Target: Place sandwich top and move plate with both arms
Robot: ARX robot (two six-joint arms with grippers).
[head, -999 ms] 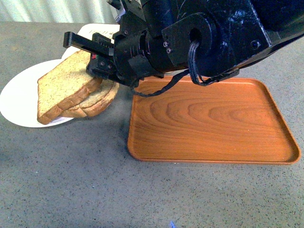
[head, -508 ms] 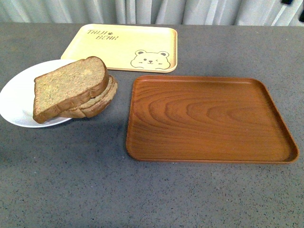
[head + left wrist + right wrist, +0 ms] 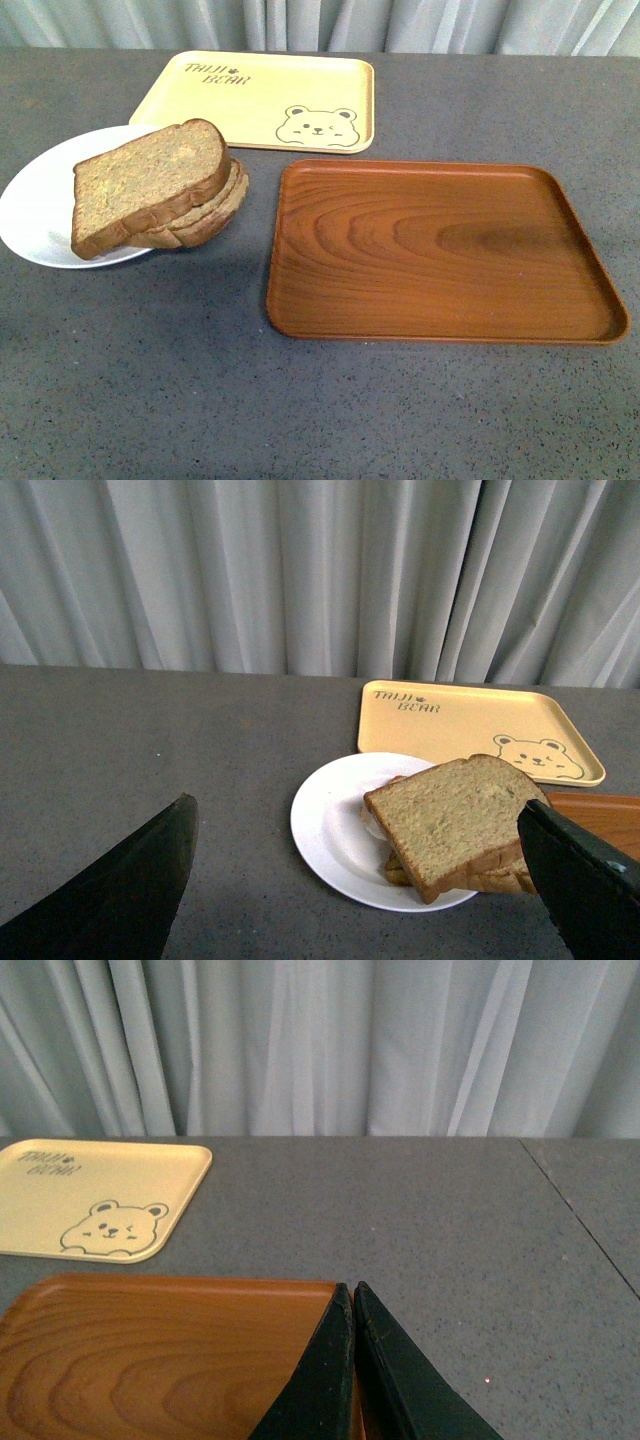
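The sandwich top lies flat on a lower slice of the same brown bread. It is turned a little askew to it, so its squarer end juts out to the near left and its rounded end points to the far right. No hand touches it. The stack rests on the right part of the plate. The plate's right rim is hidden under the bread, and its bare white surface shows to the left. The plate stands on the grey speckled bench, at the left of the scene.

Just to the right of the stack, with a narrow strip of bench between, lies the brown wooden tray, with nothing on it. On the far side of both, a pale yellow bear tray lies flat near a grey curtain.

Neither arm shows in the front view. In the left wrist view the left hand is spread wide, with nothing between its black fingers. It is held clear of the plate and the sandwich top, which show between them. In the right wrist view the right hand has its fingers pressed together on nothing, over the right part of the brown wooden tray.
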